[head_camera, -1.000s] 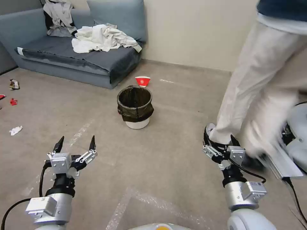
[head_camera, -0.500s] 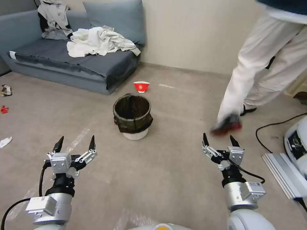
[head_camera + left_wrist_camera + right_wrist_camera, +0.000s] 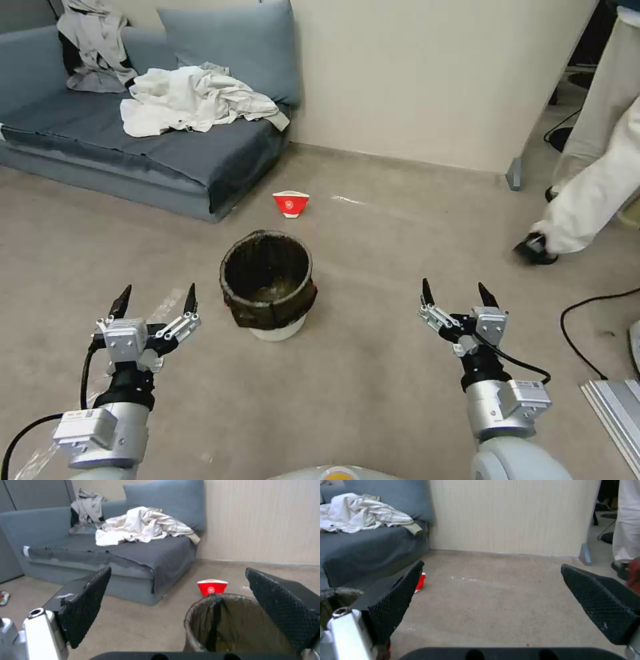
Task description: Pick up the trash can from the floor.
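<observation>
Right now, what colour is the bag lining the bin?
Dark brown-black, folded over the white bin; the head view shows it best.

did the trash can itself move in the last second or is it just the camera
No. The trash can sits lower and nearer in the head view, but the red cup and sofa slid down with it, so the camera moved, not the can.

Trash can [image 3: 267, 285]: one, white, dark bag folded over its rim, upright on the floor [image 3: 373, 373].
Paper cup [image 3: 291, 203]: one, red and white, on the floor beyond the trash can.
Grippers: two, the left gripper [image 3: 157, 299] and the right gripper [image 3: 459, 293], each with two fingers spread apart.
Sofa [image 3: 167, 157]: one, blue-grey.
Heaps of cloth on the sofa: two, one pale [image 3: 193, 100], one grey [image 3: 90, 43].
</observation>
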### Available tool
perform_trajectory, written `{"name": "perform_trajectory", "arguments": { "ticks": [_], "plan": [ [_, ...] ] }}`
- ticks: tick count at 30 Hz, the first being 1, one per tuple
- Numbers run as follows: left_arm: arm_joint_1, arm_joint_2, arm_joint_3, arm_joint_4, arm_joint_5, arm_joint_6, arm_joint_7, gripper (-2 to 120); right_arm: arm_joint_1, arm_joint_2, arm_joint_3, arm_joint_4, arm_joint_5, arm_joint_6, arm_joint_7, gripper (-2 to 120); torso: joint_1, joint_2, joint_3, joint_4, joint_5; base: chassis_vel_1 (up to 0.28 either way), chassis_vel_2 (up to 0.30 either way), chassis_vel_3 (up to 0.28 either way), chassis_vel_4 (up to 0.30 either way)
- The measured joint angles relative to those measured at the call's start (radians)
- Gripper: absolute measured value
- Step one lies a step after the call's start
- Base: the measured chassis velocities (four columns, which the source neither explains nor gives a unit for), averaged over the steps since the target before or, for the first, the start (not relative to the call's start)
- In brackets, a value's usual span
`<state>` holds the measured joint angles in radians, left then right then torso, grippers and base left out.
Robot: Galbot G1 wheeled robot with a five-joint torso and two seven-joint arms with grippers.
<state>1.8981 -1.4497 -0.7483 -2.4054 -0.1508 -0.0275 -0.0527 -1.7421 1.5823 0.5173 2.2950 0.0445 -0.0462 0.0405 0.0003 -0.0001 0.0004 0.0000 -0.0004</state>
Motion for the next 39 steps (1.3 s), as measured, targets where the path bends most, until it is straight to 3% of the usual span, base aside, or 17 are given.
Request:
{"name": "perform_trajectory", "arguments": {
  "ticks": [7,15,18,21,22,25,30,39],
  "plan": [
    [-0.015,0.006,-0.015,0.011,-0.032,0.014,-0.002,100,0.001,0.001,-0.009,-0.003,-0.018,0.000,0.005,100,0.000,0.000,0.000,0.0000,0.0005,-0.003,0.012,0.003,-0.023],
    [-0.132,0.110,-0.046,0.077,-0.183,0.113,-0.017,100,0.003,-0.011,-0.012,-0.043,-0.015,0.046,0.017,100,0.000,0.000,0.000,0.0002,0.0002,0.000,0.000,0.000,0.000],
    [-0.188,0.153,-0.041,0.119,-0.219,0.152,-0.032,100,0.003,-0.012,-0.017,-0.061,-0.013,0.069,0.018,100,0.000,0.000,0.000,0.0001,0.0003,0.000,0.000,0.000,0.000],
    [-0.302,0.247,-0.002,0.243,-0.250,0.199,-0.052,100,0.012,-0.018,-0.020,-0.076,-0.020,0.062,0.026,100,0.000,0.000,0.000,0.0000,0.0003,0.000,0.000,0.000,0.000],
    [-0.302,0.247,-0.002,0.243,-0.250,0.199,-0.052,100,0.012,-0.018,-0.020,-0.076,-0.020,0.062,0.026,100,0.000,0.000,0.000,0.0000,0.0003,0.000,0.000,0.000,0.000],
    [-0.397,0.312,0.032,0.344,-0.276,0.227,-0.057,100,0.013,-0.022,-0.022,-0.077,-0.024,0.047,0.039,100,0.000,0.000,0.000,0.0000,0.0002,0.000,0.000,0.000,0.000],
    [-0.517,0.346,0.076,0.419,-0.332,0.309,-0.059,100,0.015,-0.026,-0.023,-0.088,-0.041,0.043,0.049,100,0.000,0.000,0.000,-0.0001,0.0003,0.000,0.000,0.000,0.000],
    [-0.576,0.351,0.106,0.440,-0.382,0.379,-0.067,100,0.024,-0.030,-0.023,-0.100,-0.046,0.043,0.050,100,0.000,0.000,0.000,0.0001,0.0006,0.000,0.000,0.000,0.000]
  ]
}}
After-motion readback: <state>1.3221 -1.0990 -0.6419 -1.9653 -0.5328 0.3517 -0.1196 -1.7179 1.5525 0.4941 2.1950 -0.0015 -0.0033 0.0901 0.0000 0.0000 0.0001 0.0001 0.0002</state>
